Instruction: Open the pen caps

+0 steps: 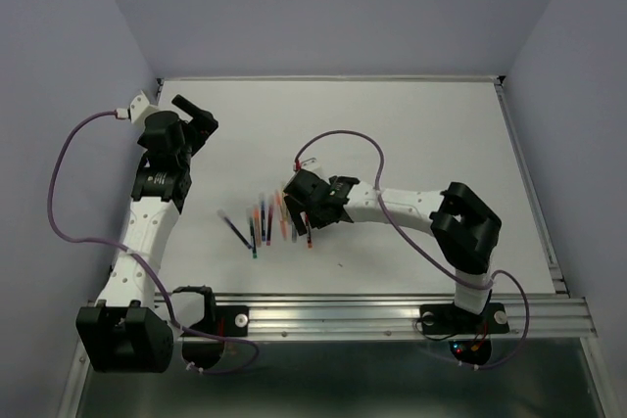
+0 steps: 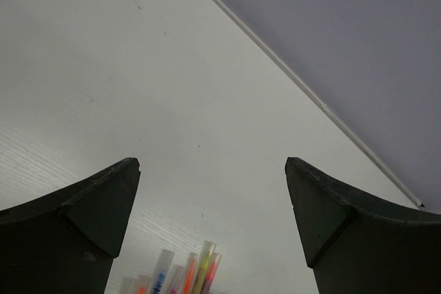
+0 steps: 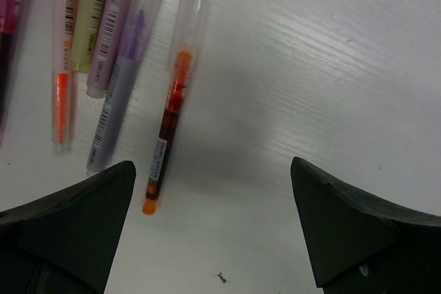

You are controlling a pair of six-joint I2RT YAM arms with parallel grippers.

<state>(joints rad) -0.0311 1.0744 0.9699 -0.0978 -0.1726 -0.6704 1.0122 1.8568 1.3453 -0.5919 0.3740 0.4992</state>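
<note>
Right gripper [image 3: 212,163]: its two dark fingers [image 3: 83,218] are spread wide, with the near end of an orange pen between them and nothing in their grasp. The orange pen [image 3: 165,135] lies flat just beside the left-hand finger, not touching it as far as can be seen. It has a dark red-brown barrel with a printed label, an orange end plug at the near end, and a clear cap [image 3: 193,18] seated over the orange tip at the far end. To its left a lilac pen [image 3: 120,94], a yellow-green pen [image 3: 93,18] and a pink-and-orange pen [image 3: 63,46] lie roughly parallel and close together. The lilac one also wears a clear cap, while the tips of the others run out of frame. In the top view the right gripper [image 1: 294,210] stands over the right edge of the pens [image 1: 260,227], which lie fanned out left of the table's centre, towards its near edge, between the two arms. One dark pen [image 1: 235,232] lies slanted on the cluster's left side. Left gripper [image 2: 212,161]: its fingers [image 2: 76,218] are likewise spread and hold nothing. A few capped pens [image 2: 186,273] show at the bottom edge of its view. From above, the left gripper [image 1: 196,116] sits at the far left of the table, well apart from the pens.
</note>
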